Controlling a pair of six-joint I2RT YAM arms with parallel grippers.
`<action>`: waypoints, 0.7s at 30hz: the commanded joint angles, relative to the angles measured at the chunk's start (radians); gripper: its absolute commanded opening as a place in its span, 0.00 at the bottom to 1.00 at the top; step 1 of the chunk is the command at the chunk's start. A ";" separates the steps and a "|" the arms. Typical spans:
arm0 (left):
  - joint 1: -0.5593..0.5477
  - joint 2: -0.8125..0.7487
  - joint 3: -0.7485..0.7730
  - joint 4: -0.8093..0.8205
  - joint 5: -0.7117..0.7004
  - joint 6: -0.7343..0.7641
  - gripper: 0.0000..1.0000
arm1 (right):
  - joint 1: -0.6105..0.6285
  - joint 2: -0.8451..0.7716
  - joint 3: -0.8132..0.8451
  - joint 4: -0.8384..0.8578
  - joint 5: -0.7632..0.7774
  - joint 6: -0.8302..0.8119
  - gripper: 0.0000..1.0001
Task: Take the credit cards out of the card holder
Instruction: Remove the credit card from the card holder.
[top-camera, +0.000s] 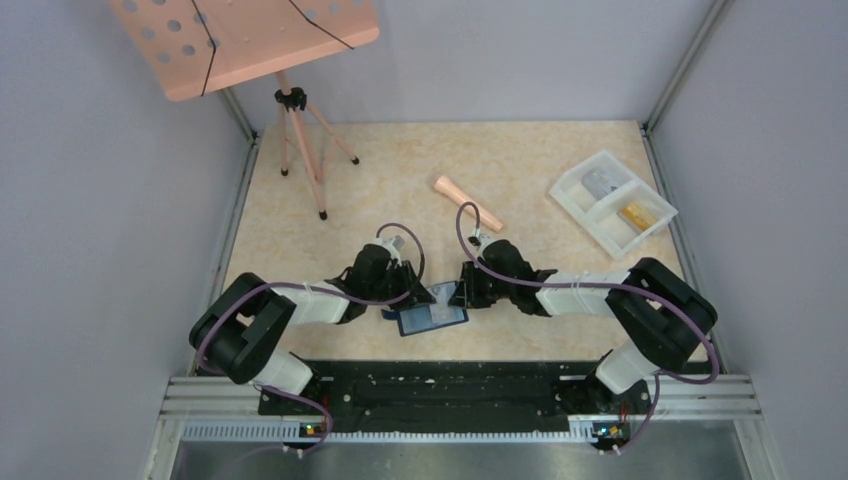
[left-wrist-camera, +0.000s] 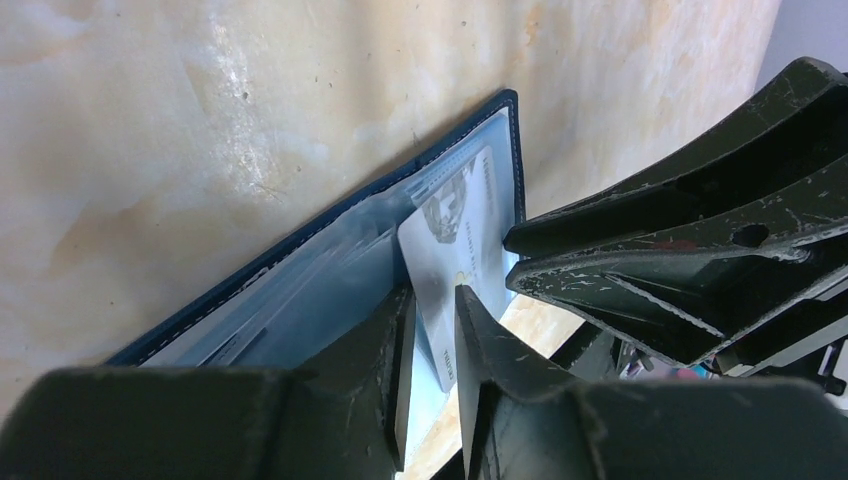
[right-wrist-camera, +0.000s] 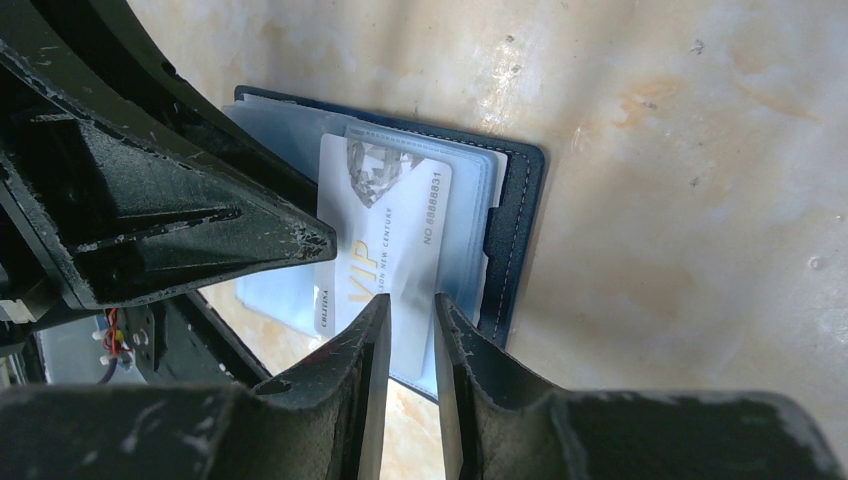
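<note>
The navy card holder (top-camera: 432, 319) lies spread open near the table's front edge, its pale blue pockets (left-wrist-camera: 300, 300) facing up. A pale credit card (right-wrist-camera: 385, 235) printed "VIP" sticks partly out of a pocket. My left gripper (left-wrist-camera: 432, 300) comes in from the left. Its jaws stand a narrow gap apart, with the corner of the card (left-wrist-camera: 455, 255) showing between the tips. My right gripper (right-wrist-camera: 410, 310) faces it from the right, jaws also slightly apart over the card and the pocket edge. The two grippers' tips nearly meet above the card holder (right-wrist-camera: 515, 230).
A white two-compartment tray (top-camera: 571, 190) at the back right holds a tan-gold card (top-camera: 637, 215) and a grey one (top-camera: 600, 183). A peach stick (top-camera: 468, 203) lies behind the grippers. A pink perforated stand (top-camera: 245, 40) on a tripod (top-camera: 300, 150) stands at the back left.
</note>
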 joint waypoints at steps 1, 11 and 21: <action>-0.012 0.011 0.001 0.002 0.013 -0.002 0.21 | -0.005 0.011 -0.017 0.001 0.002 0.004 0.23; -0.008 -0.043 -0.005 -0.059 0.018 0.001 0.00 | -0.022 0.004 -0.030 -0.021 0.042 0.007 0.22; 0.014 -0.130 -0.007 -0.170 -0.007 0.037 0.00 | -0.040 -0.010 -0.035 -0.032 0.046 0.002 0.22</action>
